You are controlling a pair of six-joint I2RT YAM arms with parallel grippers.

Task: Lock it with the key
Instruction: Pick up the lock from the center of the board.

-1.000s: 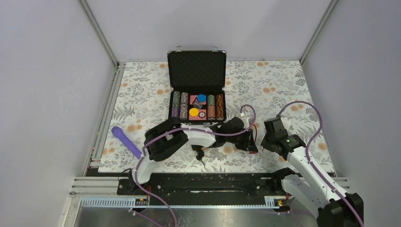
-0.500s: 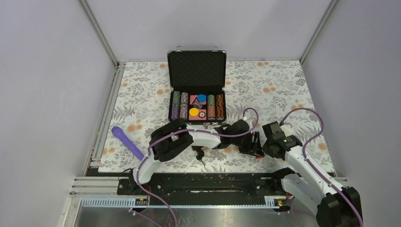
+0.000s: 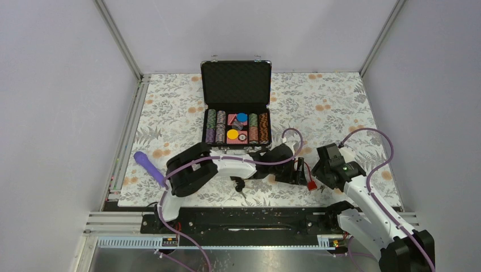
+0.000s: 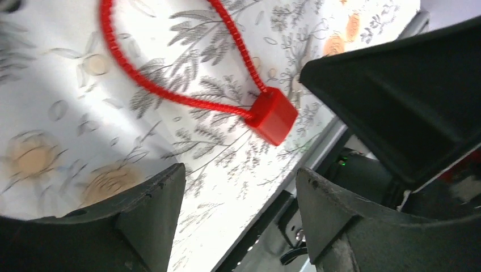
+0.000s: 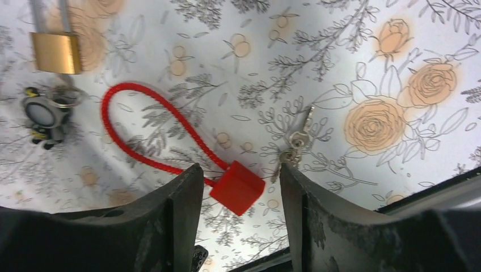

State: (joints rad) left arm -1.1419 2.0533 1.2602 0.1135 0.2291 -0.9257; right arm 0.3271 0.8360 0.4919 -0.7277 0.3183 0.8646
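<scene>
A red cable lock lies flat on the flowered tablecloth, its cube body trailing a looped cable. In the top view the lock rests between the two arms, near the front edge. Small silver keys lie just right of the cube, apart from it. My right gripper hangs open above the cube without touching it. My left gripper is open too and holds nothing. From the left wrist the cube shows beyond its fingertips, with the right gripper's black finger close beside it.
A brass padlock and a round keyring charm lie left of the cable. An open black case of poker chips stands mid-table. A purple stick lies at the left. The table's front rail is close in front of the lock.
Both grippers have opened, and the red lock that was between them now lies on the cloth. The left gripper has drawn back to the left, away from the right one.
</scene>
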